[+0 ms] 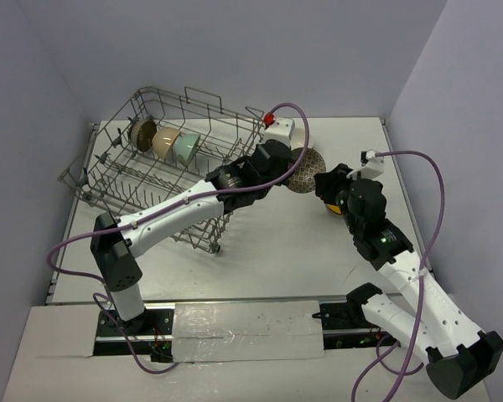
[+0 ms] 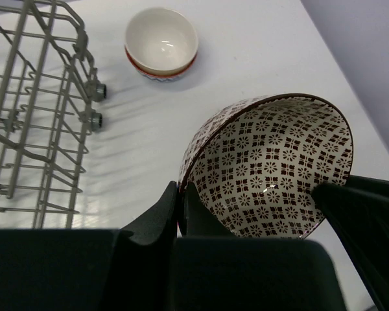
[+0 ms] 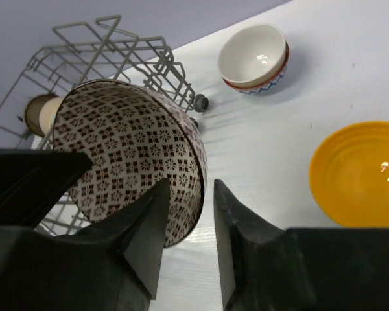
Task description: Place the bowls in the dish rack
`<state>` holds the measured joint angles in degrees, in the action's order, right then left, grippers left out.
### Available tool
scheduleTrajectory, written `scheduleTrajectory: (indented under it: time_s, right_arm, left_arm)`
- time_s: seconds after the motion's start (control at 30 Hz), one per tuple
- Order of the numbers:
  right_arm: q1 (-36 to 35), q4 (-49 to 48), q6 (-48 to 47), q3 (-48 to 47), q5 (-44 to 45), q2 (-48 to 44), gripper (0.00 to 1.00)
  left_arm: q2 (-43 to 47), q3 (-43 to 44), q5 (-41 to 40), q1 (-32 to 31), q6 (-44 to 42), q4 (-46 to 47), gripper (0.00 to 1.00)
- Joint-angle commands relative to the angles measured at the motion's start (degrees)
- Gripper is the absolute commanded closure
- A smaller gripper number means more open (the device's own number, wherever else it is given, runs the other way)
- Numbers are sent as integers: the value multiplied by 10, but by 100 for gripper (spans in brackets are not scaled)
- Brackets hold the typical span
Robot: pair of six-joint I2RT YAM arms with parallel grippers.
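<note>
My left gripper point(image 2: 180, 208) is shut on the rim of a brown-and-white patterned bowl point(image 2: 272, 165) and holds it tilted above the table, right of the dish rack point(image 1: 159, 167). My right gripper point(image 3: 191, 188) is open, with one finger inside that bowl point(image 3: 129, 149) and one outside its rim. In the top view the left gripper point(image 1: 292, 167), the bowl point(image 1: 307, 172) and the right gripper point(image 1: 325, 182) meet. A yellow bowl point(image 3: 360, 175) sits on the table below the right gripper. A white bowl with a blue-patterned outside point(image 2: 162, 42) stands further back. Three bowls point(image 1: 166, 142) stand on edge in the rack.
The rack's wire corner with small wheels point(image 2: 94, 103) is close to the left of the held bowl. The two arms are close together over the table's right half. Grey walls close in the table at the back and both sides.
</note>
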<state>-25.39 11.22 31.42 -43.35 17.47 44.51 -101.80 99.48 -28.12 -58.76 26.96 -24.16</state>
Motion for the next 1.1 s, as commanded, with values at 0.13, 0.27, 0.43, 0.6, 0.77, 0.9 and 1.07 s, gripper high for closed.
scheduleTrajectory:
  time_s: [0.13,0.27,0.43,0.6,0.77,0.9,1.07]
  right_arm:
    - [-6,-52,-27,8,-61,-25,19]
    - [-6,-37,-40,2,-68,-32,7]
    - [-6,-32,-58,3,-68,-50,0]
    - [-5,-35,-64,8,-60,-46,0]
    - [-5,-29,-66,6,-48,-36,0]
    - [-5,-23,-70,6,-37,-35,0]
    - [-5,-19,-73,7,-24,-27,0]
  left_arm:
    - [63,-1,-81,2,-77,78,100]
    - [93,12,-161,3,-177,88,100]
    - [141,-15,-279,33,-374,182,100]
    - [147,-31,-309,106,-575,259,100]
    - [109,-32,-278,172,-681,280,100]
    - [60,12,-242,217,-679,213,100]
    - [0,41,-209,239,-664,146,100]
